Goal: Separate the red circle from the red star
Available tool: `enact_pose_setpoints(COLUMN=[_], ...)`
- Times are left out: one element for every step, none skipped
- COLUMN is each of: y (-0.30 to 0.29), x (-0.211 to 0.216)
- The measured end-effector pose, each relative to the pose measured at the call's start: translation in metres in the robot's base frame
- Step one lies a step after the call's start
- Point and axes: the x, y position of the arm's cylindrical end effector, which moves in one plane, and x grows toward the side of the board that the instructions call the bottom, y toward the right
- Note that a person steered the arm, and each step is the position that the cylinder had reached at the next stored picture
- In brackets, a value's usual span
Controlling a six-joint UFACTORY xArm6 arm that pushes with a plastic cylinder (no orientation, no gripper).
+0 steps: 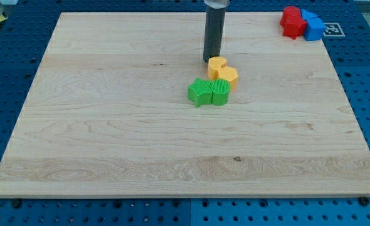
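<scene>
Two red blocks sit touching each other at the board's top right corner, one (290, 14) above the other (293, 29); I cannot tell which is the circle and which the star. Two blue blocks (313, 26) press against their right side. My tip (211, 60) is far to their left, near the top middle of the board, touching the upper left edge of a yellow block (217, 64).
A second yellow block (228, 76) lies just below and right of the first. Two green blocks (200, 93) (220, 91) sit side by side under the yellow pair. The wooden board (110, 138) rests on a blue perforated table.
</scene>
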Motion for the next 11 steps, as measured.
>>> enact_pose_setpoints(y=[0.009, 0.070, 0.146, 0.239, 0.295, 0.296, 0.282, 0.237, 0.167, 0.117, 0.130], x=[-0.003, 0.003, -0.002, -0.016, -0.021, -0.052, -0.107, -0.126, -0.125, -0.104, -0.104])
